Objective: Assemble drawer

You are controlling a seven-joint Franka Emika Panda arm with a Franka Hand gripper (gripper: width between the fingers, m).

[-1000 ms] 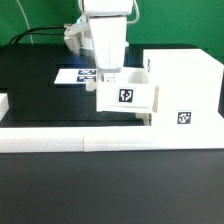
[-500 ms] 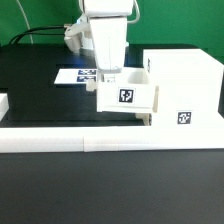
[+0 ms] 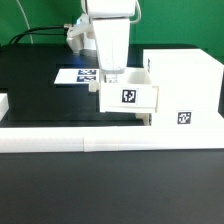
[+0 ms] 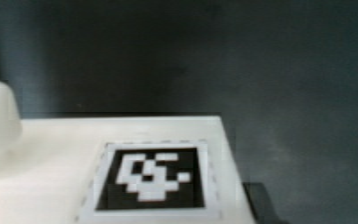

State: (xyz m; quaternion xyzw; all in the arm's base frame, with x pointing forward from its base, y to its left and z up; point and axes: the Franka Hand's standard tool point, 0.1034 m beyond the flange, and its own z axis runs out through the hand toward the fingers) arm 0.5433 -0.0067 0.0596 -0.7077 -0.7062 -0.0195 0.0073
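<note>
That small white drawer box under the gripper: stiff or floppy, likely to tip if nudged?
The drawer box looks stiff: flat panels, square edges. Probably light for its size, being open and thin-walled. Its flat faces make rolling unlikely; it sits partly in the cabinet.

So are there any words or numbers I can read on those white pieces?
No words or numbers anywhere.
Drawer box: a black-and-white square marker tag, only a pattern.
Big white case: another such tag.
Marker board: tags too, too small to make out.
</note>
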